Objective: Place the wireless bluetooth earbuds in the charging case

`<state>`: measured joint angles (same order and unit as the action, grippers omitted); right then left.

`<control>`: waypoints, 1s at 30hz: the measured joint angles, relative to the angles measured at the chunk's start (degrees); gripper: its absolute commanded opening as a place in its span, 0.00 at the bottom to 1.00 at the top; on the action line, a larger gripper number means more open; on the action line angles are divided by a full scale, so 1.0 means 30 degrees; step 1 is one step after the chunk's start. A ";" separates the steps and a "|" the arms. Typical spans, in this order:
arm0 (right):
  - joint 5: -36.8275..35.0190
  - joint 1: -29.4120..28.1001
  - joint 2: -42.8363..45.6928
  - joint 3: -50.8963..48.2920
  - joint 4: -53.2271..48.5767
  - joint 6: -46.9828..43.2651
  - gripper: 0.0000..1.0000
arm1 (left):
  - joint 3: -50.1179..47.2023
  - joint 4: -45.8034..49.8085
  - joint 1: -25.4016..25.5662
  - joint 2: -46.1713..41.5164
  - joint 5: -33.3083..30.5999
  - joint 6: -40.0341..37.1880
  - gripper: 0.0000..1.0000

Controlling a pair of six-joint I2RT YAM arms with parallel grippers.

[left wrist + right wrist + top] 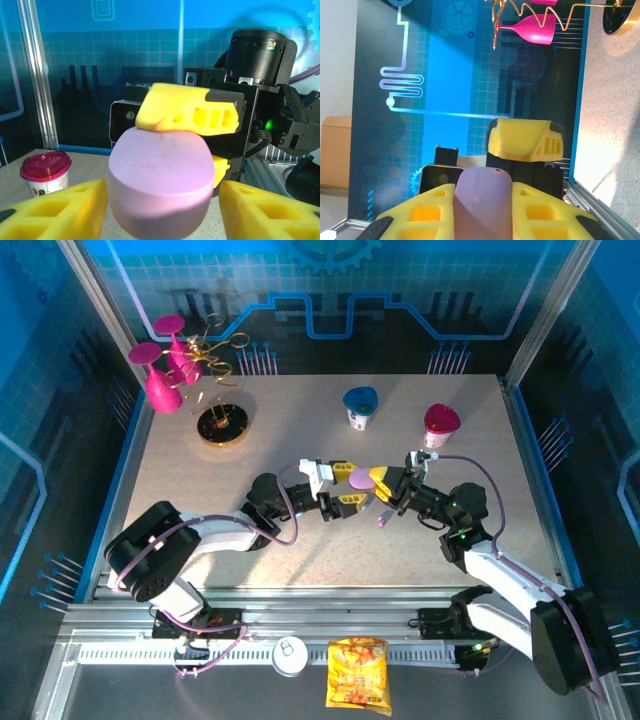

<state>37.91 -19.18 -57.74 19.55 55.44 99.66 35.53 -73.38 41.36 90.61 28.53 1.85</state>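
My right fingers point(420, 212) are clamped on the lilac case point(160, 170). My left fingers point(60, 210) flank its other end; whether they grip it, I cannot tell.

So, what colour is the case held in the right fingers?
Lilac. The case shows best in the left wrist view.

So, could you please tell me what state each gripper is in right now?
Left gripper: fingers straddle the lilac charging case; whether they grip it cannot be told.
Right gripper: closed on the lilac charging case.
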 measured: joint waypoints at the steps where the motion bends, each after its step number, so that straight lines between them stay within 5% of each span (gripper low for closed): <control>1: 0.0000 0.0000 0.0000 0.0000 0.0036 0.0015 0.07 | 0.0000 -0.0029 0.0000 0.0044 0.0022 0.0000 0.62; 20: -0.0015 -0.0095 0.0007 -0.0007 0.0109 0.0146 0.07 | 0.0248 -0.0291 0.0000 0.0087 0.0168 0.0364 0.51; 30: -0.0138 -0.0102 0.0102 -0.0015 0.0095 0.0219 0.11 | 0.0248 -0.0423 -0.0022 0.0146 0.0299 0.0386 0.35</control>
<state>37.50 -19.49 -57.43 19.51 55.72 100.31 36.27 -74.65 41.30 91.05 29.43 3.01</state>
